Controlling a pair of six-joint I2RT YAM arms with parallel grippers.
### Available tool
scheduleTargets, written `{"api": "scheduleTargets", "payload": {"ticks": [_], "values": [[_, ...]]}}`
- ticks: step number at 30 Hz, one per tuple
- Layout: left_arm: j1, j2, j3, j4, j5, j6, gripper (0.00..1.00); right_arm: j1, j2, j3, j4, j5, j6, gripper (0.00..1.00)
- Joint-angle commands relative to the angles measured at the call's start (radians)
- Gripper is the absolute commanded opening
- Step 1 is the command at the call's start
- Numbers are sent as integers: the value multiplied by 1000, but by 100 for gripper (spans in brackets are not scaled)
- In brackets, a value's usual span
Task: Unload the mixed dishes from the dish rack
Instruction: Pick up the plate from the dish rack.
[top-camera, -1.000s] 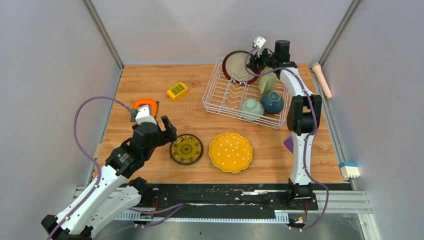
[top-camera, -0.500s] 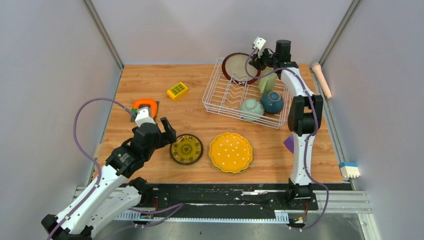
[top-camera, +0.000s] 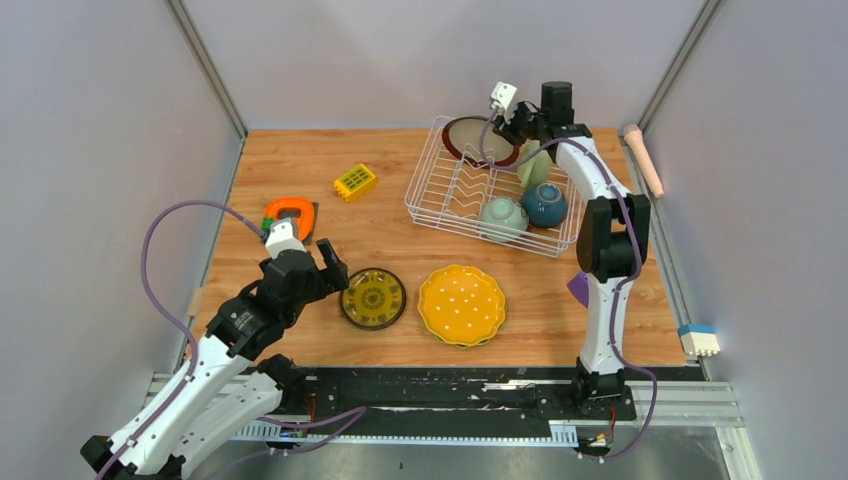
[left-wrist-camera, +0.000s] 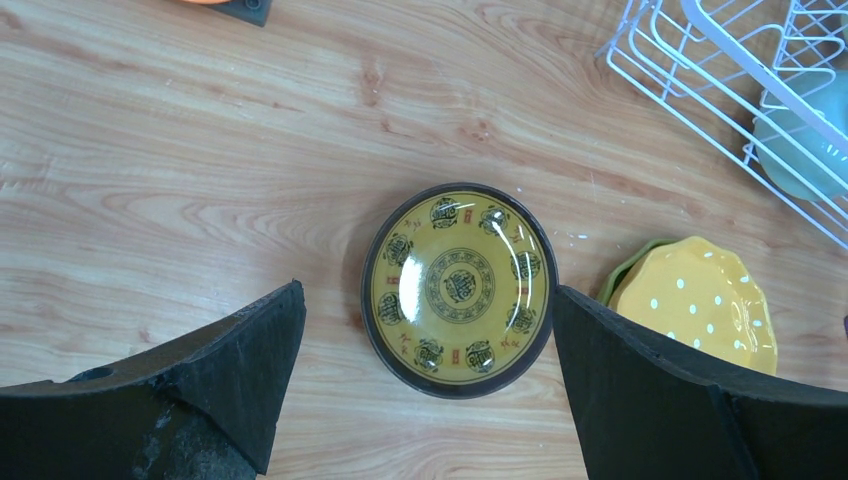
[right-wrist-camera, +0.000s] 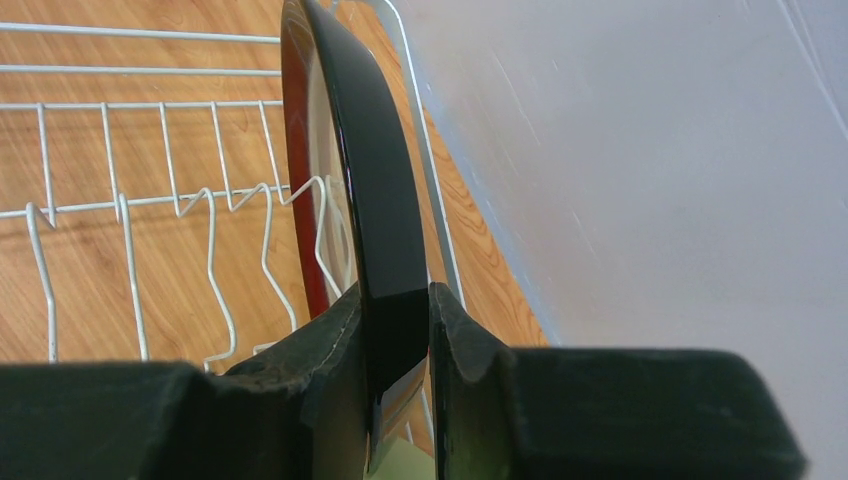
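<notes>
The white wire dish rack (top-camera: 440, 196) stands at the back right. My right gripper (top-camera: 514, 127) is shut on the rim of the maroon-rimmed plate (top-camera: 468, 140) at the rack's far end; in the right wrist view the dark rim (right-wrist-camera: 372, 200) is pinched between the fingers, the gripper (right-wrist-camera: 396, 330) over the rack wires (right-wrist-camera: 130, 200). A light green mug (top-camera: 535, 166), a mint bowl (top-camera: 502, 216) and a teal bowl (top-camera: 546, 204) sit in the rack. The small black yellow-patterned plate (left-wrist-camera: 458, 288) and the orange dotted plate (top-camera: 461, 304), stacked on a green plate (left-wrist-camera: 622, 282), lie on the table. My left gripper (left-wrist-camera: 426, 292) is open above the small plate.
A yellow toy block (top-camera: 355, 181) and an orange ring-shaped thing (top-camera: 290, 212) lie at the left of the table. A pink rod (top-camera: 645, 160) and a blue-and-white block (top-camera: 698, 340) sit off the table's right edge. A purple piece (top-camera: 577, 288) lies by the right arm.
My right gripper has closed on the maroon-rimmed plate, which now looks more tilted and flatter. The left arm has shifted only slightly.
</notes>
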Motion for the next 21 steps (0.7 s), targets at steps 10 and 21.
{"api": "scheduleTargets", "payload": {"ticks": [10, 21], "values": [[4, -22, -11, -30, -47, -54, 100, 61, -188, 0, 139, 84, -33, 0], [5, -30, -17, -52, -48, -76, 100, 101, -258, 17, 184, 204, -9, 0]]}}
